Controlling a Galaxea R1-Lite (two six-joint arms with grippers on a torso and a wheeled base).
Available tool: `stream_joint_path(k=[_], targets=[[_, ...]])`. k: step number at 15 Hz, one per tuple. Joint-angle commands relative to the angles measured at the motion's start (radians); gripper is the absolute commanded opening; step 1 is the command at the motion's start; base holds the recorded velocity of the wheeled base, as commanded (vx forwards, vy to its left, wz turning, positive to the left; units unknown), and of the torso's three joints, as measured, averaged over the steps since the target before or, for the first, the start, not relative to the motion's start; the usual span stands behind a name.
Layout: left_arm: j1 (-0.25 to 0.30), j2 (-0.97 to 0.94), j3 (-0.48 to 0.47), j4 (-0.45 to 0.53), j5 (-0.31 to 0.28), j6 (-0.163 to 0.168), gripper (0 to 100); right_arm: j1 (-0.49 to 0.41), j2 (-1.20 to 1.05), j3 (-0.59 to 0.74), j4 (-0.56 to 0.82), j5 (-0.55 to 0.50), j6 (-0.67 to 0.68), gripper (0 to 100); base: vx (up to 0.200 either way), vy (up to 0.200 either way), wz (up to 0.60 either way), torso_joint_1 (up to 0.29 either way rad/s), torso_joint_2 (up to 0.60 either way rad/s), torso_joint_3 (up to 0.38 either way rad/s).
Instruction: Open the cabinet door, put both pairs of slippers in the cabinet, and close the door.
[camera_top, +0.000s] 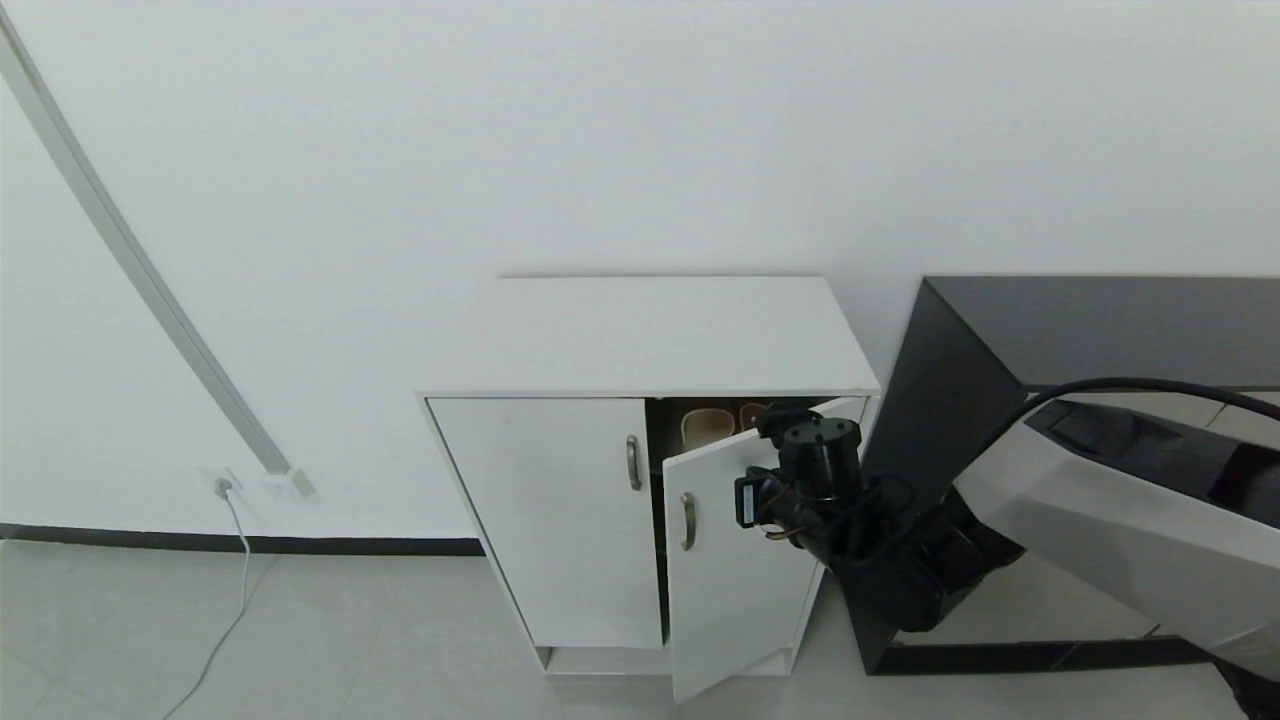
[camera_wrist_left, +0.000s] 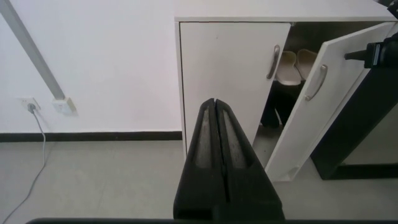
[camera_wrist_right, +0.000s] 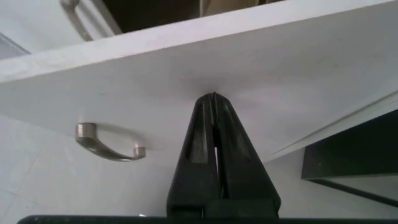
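Straight ahead, a white cabinet (camera_top: 650, 335) is standing on the floor against the wall, with a black cabinet (camera_top: 950, 400) sitting just beside it on the right. Its left door (camera_top: 545, 510) is lying shut, while the right door (camera_top: 730, 580) is hanging partly open, swung out toward the robot and leaving a dark gap between the two. Through that gap, pale slippers (camera_wrist_left: 295, 65) are showing inside the upper part of the white cabinet, propped on end; how many there are is hard to tell. The right claw (camera_wrist_right: 214, 102) is pinched closed with nothing between its fingers, and its tips are pressing against the outer face of the right door near the top edge, beside that door's curved metal handle (camera_wrist_right: 109, 142). The left claw (camera_wrist_left: 215, 106) is likewise squeezed together and holding nothing, hovering well apart from the white cabinet, facing its left door. Off to the left, a grey cable (camera_top: 240, 590) is trailing from a wall socket (camera_top: 225, 485) down across the floor.
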Motion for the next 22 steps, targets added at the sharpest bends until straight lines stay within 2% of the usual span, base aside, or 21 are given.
stream_joint_path(k=[1,22], targets=[[0.0,0.0,0.0,0.0,0.001,0.0,0,-0.006,0.023,-0.026,0.008,0.0,0.0,0,0.0,0.0,0.0,0.0,0.0,0.0],[0.0,0.0,0.0,0.0,0.001,0.0,0,-0.052,0.132,-0.271,0.115,-0.002,-0.004,0,0.0,0.0,0.0,0.0,0.0,0.0]])
